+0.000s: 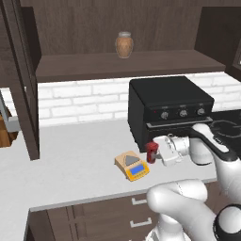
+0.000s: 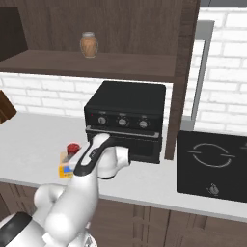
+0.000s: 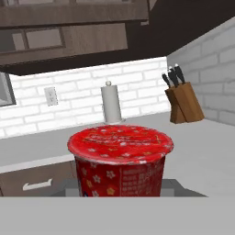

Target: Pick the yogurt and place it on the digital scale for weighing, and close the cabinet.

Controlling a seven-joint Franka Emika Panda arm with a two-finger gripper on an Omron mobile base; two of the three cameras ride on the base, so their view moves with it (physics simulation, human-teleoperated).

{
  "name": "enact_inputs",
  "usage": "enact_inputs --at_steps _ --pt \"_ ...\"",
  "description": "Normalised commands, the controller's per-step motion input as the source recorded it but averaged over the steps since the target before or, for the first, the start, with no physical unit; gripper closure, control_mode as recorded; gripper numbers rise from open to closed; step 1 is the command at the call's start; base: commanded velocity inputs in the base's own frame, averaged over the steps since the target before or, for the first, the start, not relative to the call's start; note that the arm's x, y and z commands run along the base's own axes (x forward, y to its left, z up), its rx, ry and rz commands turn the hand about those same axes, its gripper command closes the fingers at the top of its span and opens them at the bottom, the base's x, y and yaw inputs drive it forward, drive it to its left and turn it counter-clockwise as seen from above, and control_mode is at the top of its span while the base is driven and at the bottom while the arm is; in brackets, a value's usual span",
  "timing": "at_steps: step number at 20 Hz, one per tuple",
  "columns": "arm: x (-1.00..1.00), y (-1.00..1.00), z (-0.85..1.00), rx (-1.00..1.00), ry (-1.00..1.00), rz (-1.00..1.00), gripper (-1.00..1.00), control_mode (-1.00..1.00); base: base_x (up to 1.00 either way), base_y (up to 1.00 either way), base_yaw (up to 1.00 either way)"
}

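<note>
Yogurt [image 1: 151, 151]: small dark red cup with red lid, held upright in the gripper [image 1: 154, 151], whose jaws are closed on its sides. It hangs just in front of the oven's lower left corner, above the worktop [image 1: 70, 160], just right of the digital scale and apart from it. Seen close in the hand view [image 3: 120, 158], lid patterned, fingertips showing on both sides of the cup.

Digital scale [image 1: 132, 165]: flat, yellow-orange, tan plate and blue display, lying on the worktop in front of the oven's left corner; nothing rests on it. In the right base view [image 2: 64, 164] it is partly covered by the arm.

Oven [image 1: 169, 110]: large, black, three knobs, standing on the worktop against the white brick wall.

Cabinet [image 1: 23, 75]: dark brown, door standing open left of the oven, its edge turned toward the camera.

Jar [image 1: 124, 44]: tan, grey lid, on the open shelf above the oven.

Cooktop [image 2: 212, 166]: black, on the worktop right of the oven.
</note>
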Motion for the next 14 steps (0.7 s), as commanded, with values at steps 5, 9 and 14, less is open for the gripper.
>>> enact_inputs --at_steps 5,9,14 --pt "0.31 0.36 -0.4 0.15 -0.01 0.0 1.0 -1.0 0.0 0.0 0.0" --pt "0.36 0.17 -0.29 0.04 -0.02 0.0 1.0 -1.0 0.0 0.0 0.0" --pt "0.28 0.24 -0.34 0.0 0.0 0.0 1.0 -1.0 0.0 0.0 0.0"
